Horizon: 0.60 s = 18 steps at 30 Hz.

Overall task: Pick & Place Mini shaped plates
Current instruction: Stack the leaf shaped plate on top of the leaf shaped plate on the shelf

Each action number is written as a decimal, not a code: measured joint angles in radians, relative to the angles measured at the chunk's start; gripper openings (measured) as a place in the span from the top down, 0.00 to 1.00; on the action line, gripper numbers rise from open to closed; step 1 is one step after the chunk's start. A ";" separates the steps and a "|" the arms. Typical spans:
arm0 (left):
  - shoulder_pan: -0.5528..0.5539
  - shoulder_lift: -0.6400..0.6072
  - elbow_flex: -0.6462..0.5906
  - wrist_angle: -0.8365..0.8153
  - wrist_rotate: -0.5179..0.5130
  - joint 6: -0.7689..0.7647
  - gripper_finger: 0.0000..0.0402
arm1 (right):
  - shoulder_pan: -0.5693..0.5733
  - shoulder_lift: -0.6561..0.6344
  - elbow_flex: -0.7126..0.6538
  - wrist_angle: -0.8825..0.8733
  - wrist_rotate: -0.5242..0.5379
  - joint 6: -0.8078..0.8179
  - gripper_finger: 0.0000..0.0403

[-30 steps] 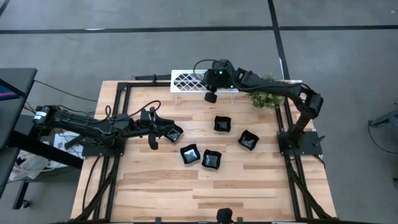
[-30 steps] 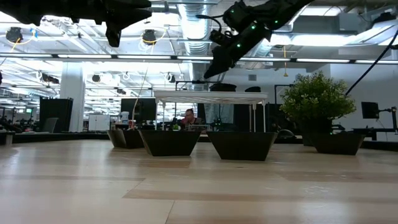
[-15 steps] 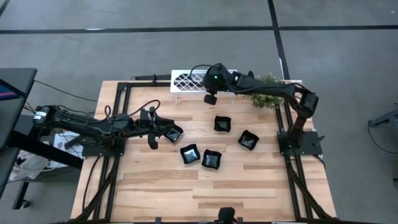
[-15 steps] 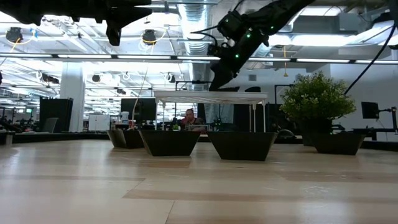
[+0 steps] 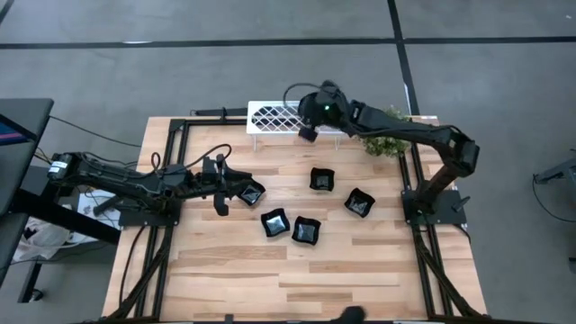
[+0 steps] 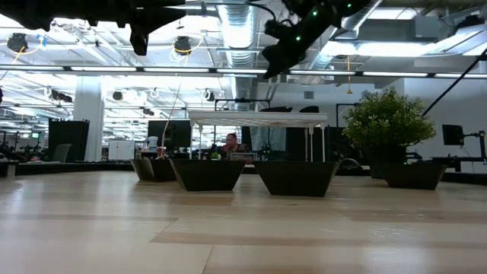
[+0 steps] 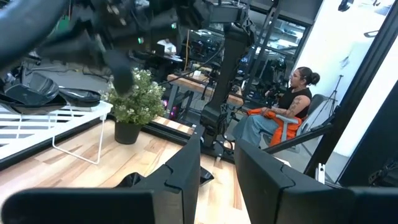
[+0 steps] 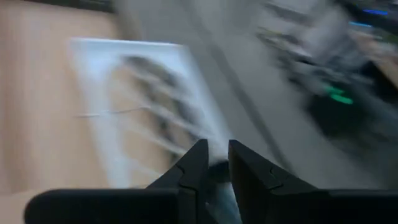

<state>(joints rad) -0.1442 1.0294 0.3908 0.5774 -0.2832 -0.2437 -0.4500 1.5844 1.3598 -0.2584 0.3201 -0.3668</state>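
Five mini shaped plates lie loose on the wooden table (image 5: 225, 270). Seen from above with the rack at 12 o'clock, the nearest pair, a square plate (image 5: 306, 230) and its neighbour (image 5: 274, 221), sit almost touching. A third plate (image 5: 359, 202) lies off at their 2 o'clock.

Farther back, the left gripper (image 5: 221, 187) hovers raised above the table, its fingers (image 7: 180, 168) a narrow gap apart with nothing between them. The leftmost plate (image 5: 252, 192) lies just beside it at 3 o'clock, along the line the arm reaches. This plate looks roughly square, with no clear long axis, so the approach angle probably matters little. The left arm is plainly the nearer one for it.

Beyond, a fifth plate (image 5: 322, 179) sits alone. The right gripper (image 5: 308, 132) hangs well apart at its 12 o'clock, over the front edge of the white lattice rack (image 5: 270, 117). Its fingers (image 8: 193, 168) stand a slit apart, with no plate seen in them. Two more black plates (image 7: 25, 96) rest on the rack, beside the potted plant (image 5: 387, 135).
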 joint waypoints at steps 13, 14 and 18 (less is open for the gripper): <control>0.000 0.000 0.000 0.007 0.000 0.000 0.75 | -0.204 0.042 0.000 -0.111 0.256 0.131 0.86; 0.000 0.000 0.000 0.008 0.000 0.000 0.75 | -0.220 0.042 0.000 -0.107 0.252 0.131 0.86; 0.000 0.000 0.000 0.008 0.000 0.000 0.75 | -0.269 0.052 0.000 -0.073 0.104 0.132 0.86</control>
<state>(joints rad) -0.1444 1.0292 0.3908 0.5851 -0.2832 -0.2440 -0.7187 1.6360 1.3601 -0.3314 0.4237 -0.2348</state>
